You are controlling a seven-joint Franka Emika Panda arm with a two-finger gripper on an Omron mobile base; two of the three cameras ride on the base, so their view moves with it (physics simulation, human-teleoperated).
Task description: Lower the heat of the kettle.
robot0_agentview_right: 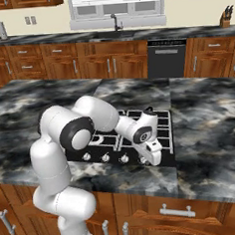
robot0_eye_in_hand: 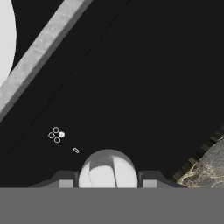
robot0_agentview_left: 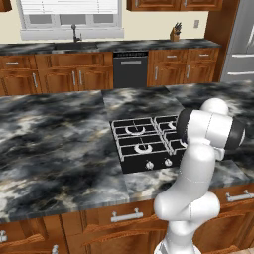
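Note:
The black stove (robot0_agentview_right: 162, 123) is set into the island counter, with a row of small silver knobs (robot0_agentview_right: 105, 158) along its front strip. My gripper (robot0_agentview_right: 155, 160) is down at the right end of that row. In the hand view the gripper (robot0_eye_in_hand: 107, 183) is open around a rounded silver knob (robot0_eye_in_hand: 107, 168), one dark fingertip (robot0_eye_in_hand: 65, 182) a small gap away on each side. Beside the knob a burner marking (robot0_eye_in_hand: 56, 134) has one of its small circles filled white. The kettle is hidden; my forearm and wrist cover the stove's right burners.
Dark marbled counter (robot0_agentview_left: 54, 144) surrounds the stove (robot0_agentview_left: 141, 139); its front edge drops to wooden drawers (robot0_agentview_right: 162, 211). The left burner grates (robot0_agentview_left: 135, 130) carry nothing. A far counter holds a sink faucet (robot0_agentview_left: 74, 32) and a knife block (robot0_agentview_left: 174, 32).

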